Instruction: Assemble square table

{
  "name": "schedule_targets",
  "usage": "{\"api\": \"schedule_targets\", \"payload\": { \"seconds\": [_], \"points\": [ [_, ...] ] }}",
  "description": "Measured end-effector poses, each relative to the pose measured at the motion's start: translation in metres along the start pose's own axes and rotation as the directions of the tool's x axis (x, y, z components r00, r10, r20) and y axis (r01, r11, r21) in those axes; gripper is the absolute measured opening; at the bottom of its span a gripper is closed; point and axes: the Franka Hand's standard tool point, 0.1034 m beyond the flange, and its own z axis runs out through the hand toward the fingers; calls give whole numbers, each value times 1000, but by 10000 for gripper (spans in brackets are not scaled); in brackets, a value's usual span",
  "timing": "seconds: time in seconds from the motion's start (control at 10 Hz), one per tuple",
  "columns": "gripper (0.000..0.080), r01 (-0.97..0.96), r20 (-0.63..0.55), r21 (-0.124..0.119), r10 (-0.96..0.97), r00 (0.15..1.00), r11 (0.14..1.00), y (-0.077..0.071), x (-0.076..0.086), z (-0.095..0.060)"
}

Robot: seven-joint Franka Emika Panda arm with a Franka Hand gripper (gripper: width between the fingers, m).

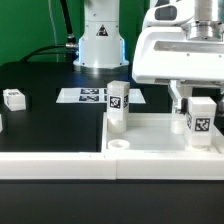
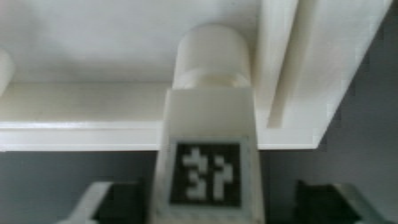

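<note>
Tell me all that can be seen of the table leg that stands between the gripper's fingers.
The leg is a short white post, plastic-looking, with a rounded end and a black-and-white tag on its side. It stands upright on the table top, near the corner at the exterior view's right. The gripper straddles it, a narrow gap showing on each side in the wrist view, so only the top seems to touch it.
</note>
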Motion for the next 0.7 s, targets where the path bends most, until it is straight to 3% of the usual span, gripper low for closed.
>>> {"api": "schedule_targets", "payload": {
  "seconds": [0.1, 0.2, 0.3, 0.7],
  "points": [
    [586, 0, 0, 0, 0, 1000, 1000, 0, 0, 0],
    [586, 0, 0, 0, 0, 1000, 1000, 0, 0, 0],
    [638, 0, 0, 0, 0, 1000, 1000, 0, 0, 0],
    [649, 0, 0, 0, 0, 1000, 1000, 0, 0, 0]
  ]
}}
